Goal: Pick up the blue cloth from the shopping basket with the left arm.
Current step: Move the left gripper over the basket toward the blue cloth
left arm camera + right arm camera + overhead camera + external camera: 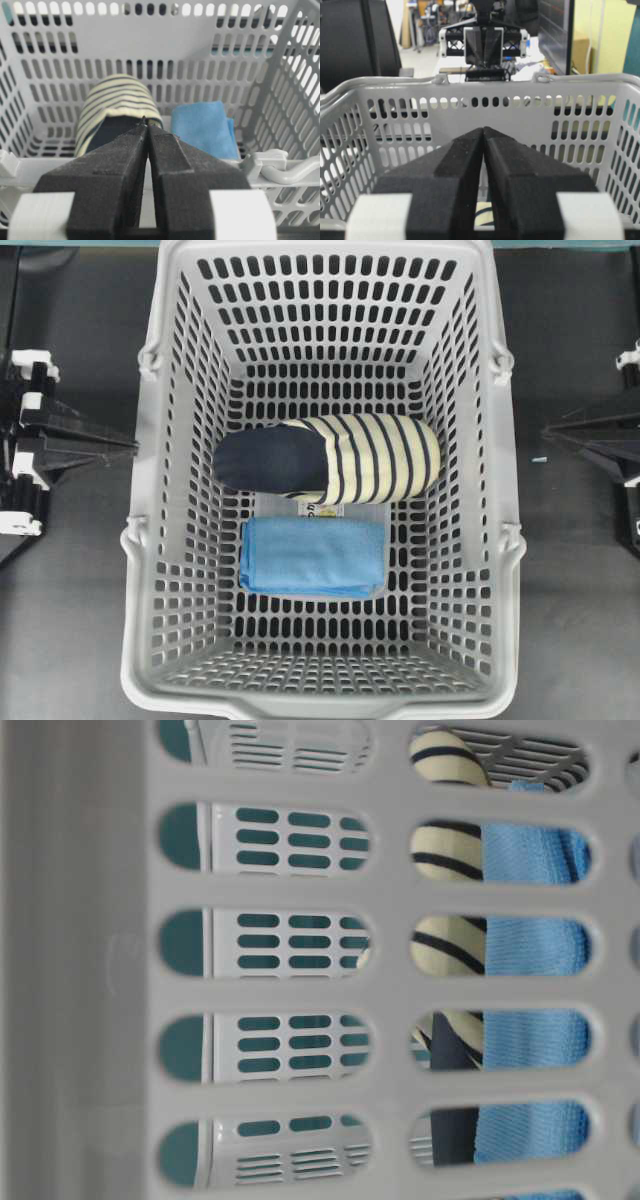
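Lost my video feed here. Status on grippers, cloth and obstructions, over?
Left gripper and right gripper shut, empty, outside the basket. Blue cloth flat on basket floor, untouched. Striped item lies just beside it, not on top.

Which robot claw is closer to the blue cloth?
Left, but only slightly. The left gripper waits outside the basket's left wall, the right gripper outside its right wall, both shut. The blue cloth lies a bit left of the middle.
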You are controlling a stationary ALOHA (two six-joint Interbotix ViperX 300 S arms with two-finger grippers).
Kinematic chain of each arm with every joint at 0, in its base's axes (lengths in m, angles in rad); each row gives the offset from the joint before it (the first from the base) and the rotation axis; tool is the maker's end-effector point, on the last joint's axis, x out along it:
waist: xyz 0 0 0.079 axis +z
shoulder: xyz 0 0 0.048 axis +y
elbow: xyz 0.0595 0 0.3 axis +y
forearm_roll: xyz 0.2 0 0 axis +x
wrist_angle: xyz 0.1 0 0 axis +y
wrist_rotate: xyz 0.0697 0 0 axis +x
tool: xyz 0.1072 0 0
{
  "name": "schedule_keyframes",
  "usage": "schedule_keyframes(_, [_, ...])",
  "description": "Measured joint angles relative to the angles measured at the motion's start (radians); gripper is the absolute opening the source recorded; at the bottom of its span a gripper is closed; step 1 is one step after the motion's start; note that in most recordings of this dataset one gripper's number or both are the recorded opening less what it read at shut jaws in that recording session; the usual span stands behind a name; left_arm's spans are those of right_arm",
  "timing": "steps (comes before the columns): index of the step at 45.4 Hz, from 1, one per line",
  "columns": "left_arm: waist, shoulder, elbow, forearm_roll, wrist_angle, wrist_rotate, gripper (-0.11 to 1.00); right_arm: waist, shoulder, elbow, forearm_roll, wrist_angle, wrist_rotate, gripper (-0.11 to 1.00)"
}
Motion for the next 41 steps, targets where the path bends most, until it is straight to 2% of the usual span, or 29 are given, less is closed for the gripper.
schedule_keyframes(2, [-0.002, 0.002, -0.003, 0.003, 0.005, -0.003, 0.04, 0.0, 0.0, 0.0, 0.002, 0.0, 0.0, 0.01])
schedule_keyframes(4, [-0.003, 0.002, -0.023, 0.018, 0.043, -0.025, 0.0, 0.0, 0.002, 0.0, 0.002, 0.0, 0.0, 0.01])
schedule_keyframes(7, [-0.009, 0.006, -0.066, 0.034, 0.117, -0.038, 0.0, 0.0, 0.002, 0.002, 0.002, 0.009, 0.0, 0.01])
schedule_keyframes(12, [-0.018, 0.032, -0.158, 0.038, 0.288, -0.066, 0.0, 0.0, 0.003, 0.0, 0.002, 0.031, 0.008, 0.01])
schedule_keyframes(21, [-0.051, 0.126, -0.33, 0.038, 0.565, -0.067, 0.0, 0.0, 0.003, 0.0, 0.003, 0.055, 0.02, 0.01])
schedule_keyframes(30, [-0.083, 0.333, -0.572, 0.038, 0.813, -0.069, 0.0, 0.0, 0.003, 0.0, 0.003, 0.061, 0.02, 0.01])
schedule_keyframes(41, [-0.097, 0.618, -0.825, 0.038, 1.026, -0.064, 0.0, 0.0, 0.003, 0.0, 0.003, 0.061, 0.021, 0.01])
